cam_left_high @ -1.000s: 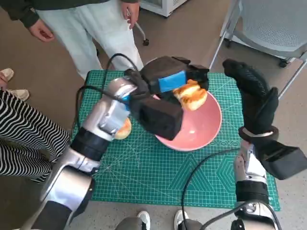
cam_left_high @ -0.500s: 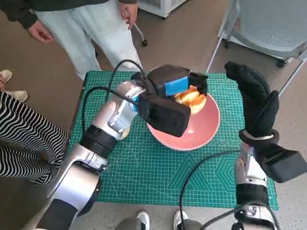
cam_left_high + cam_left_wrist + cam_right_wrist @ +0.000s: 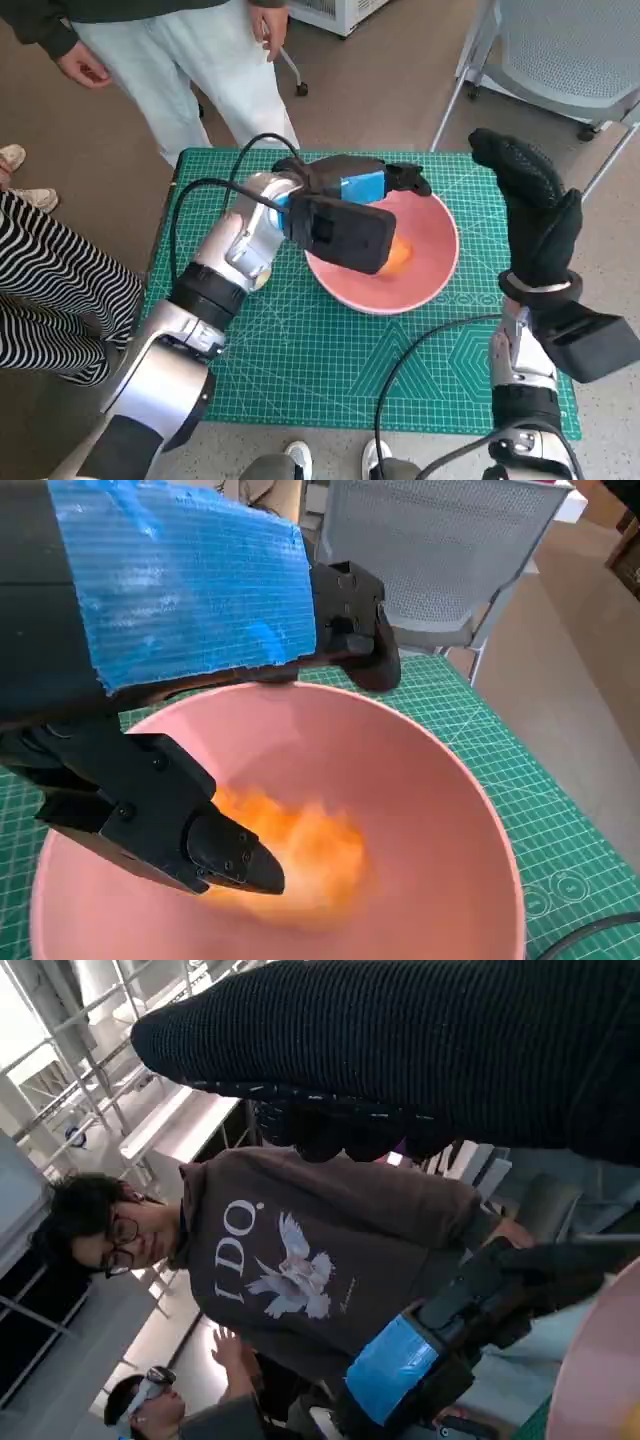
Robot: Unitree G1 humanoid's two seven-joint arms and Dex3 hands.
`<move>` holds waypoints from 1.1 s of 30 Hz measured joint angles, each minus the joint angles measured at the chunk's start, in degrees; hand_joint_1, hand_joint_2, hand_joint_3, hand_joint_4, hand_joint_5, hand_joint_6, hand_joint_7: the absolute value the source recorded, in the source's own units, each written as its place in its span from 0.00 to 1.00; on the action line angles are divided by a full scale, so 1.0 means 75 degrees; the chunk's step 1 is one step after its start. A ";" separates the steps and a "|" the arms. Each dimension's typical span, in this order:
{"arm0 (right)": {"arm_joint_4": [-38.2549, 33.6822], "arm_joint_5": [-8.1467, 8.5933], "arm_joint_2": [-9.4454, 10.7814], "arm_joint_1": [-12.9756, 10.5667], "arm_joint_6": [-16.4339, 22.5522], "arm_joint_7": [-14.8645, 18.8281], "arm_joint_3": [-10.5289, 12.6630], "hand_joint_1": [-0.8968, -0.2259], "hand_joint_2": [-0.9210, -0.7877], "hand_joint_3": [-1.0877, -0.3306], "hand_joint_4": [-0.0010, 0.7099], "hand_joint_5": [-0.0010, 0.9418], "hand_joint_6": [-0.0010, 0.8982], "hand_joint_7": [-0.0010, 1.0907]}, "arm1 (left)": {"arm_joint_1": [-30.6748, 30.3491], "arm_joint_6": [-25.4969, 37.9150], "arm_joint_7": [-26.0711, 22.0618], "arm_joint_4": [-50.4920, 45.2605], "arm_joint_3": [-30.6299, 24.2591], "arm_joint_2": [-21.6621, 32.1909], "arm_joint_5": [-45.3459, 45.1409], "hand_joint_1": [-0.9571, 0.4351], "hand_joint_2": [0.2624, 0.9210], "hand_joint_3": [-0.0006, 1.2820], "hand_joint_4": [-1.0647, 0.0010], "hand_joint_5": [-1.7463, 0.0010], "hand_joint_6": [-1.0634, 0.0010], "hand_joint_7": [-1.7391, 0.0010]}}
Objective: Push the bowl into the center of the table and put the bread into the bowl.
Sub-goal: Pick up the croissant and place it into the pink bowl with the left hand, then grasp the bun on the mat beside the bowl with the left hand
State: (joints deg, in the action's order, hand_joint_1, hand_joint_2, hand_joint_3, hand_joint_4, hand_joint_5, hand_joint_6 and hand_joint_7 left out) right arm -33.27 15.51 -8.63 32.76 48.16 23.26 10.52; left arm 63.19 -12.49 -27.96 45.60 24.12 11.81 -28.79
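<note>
Sitting mid-surface on the green mat, pink bowl looks rigid, smooth, likely to slide if nudged at the rim. Left hand hovers over the bowl, fingers apart, holding nothing. Right hand is raised beside the bowl, fingers extended, nothing held. Bread lies in the bowl bottom, blurred; probably light, soft, crushable, so cup its sides gently if regrasping.

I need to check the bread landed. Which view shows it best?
The left wrist view: the bread lies blurred inside the bowl, below the left hand. The head view shows only a sliver; the right wrist view shows only a tiny bit at its edge.
</note>
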 measured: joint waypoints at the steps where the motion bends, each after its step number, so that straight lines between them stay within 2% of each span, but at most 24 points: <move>1: 0.0002 0.0000 0.0002 0.0000 -0.0001 -0.0001 -0.0002 0.31 0.00 0.56 0.24 0.00 0.00 0.58 | -0.0009 0.0007 -0.0041 -0.0094 -0.0011 0.0039 0.0007 0.41 0.73 0.09 0.96 0.98 1.00 0.71; 11: 0.0000 -0.0002 0.0007 -0.0001 -0.0002 -0.0008 -0.0007 0.31 0.00 0.56 0.24 0.00 0.00 0.58 | -0.0338 0.0373 -0.0505 -0.1637 -0.0374 0.0642 0.0315 0.39 0.78 0.05 0.95 0.99 0.99 0.75; 18: -0.0003 0.0006 0.0004 0.0001 -0.0004 -0.0007 -0.0009 0.31 0.00 0.56 0.24 0.00 0.00 0.58 | -0.0869 0.0528 -0.0854 -0.3010 -0.0880 0.1283 0.0714 0.43 0.81 0.01 0.93 1.00 0.90 0.84; 33: -0.0011 0.0027 0.0013 0.0009 -0.0049 -0.0002 -0.0032 0.32 0.00 0.57 0.24 0.00 0.00 0.58 | -0.2254 0.0978 -0.1237 -0.5409 -0.2180 0.2884 0.1361 0.51 0.79 0.00 0.91 1.00 0.81 0.89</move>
State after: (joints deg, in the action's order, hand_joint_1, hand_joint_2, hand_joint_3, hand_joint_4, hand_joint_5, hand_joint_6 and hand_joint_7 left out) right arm -33.35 15.71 -8.53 32.83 47.79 23.25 10.28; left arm 46.28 -5.15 -37.24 5.02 7.77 33.45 -18.58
